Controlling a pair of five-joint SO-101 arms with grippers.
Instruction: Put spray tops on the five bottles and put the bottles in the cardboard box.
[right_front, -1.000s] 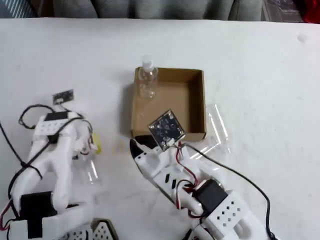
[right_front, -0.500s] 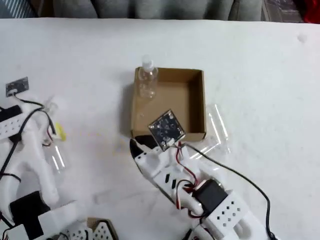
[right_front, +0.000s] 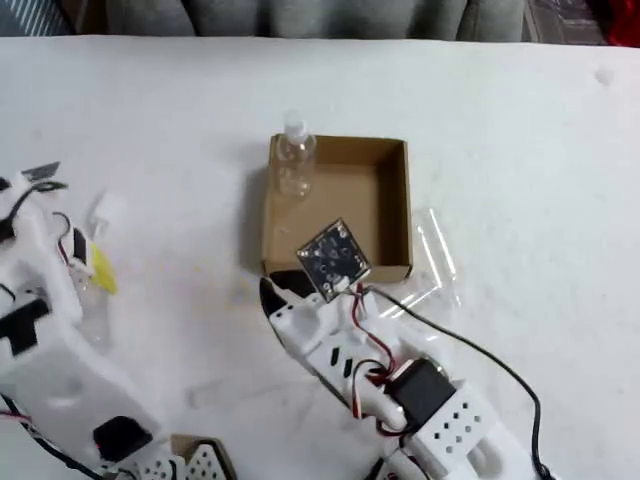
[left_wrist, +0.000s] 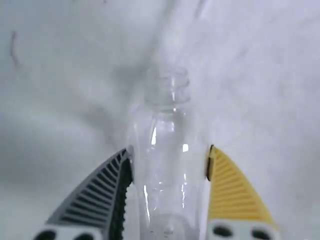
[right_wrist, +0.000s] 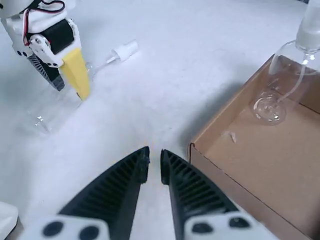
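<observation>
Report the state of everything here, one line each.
left gripper: shut on the held bottle.
held bottle: neck bare, no spray top.
right gripper: shut, empty.
capped bottle: spray top on, upright in the cardboard box.
cardboard box: open.
loose spray top: lying on the table.
other bottles: lying beside the box.

A white table stands with grey fabric beyond its far edge.
</observation>
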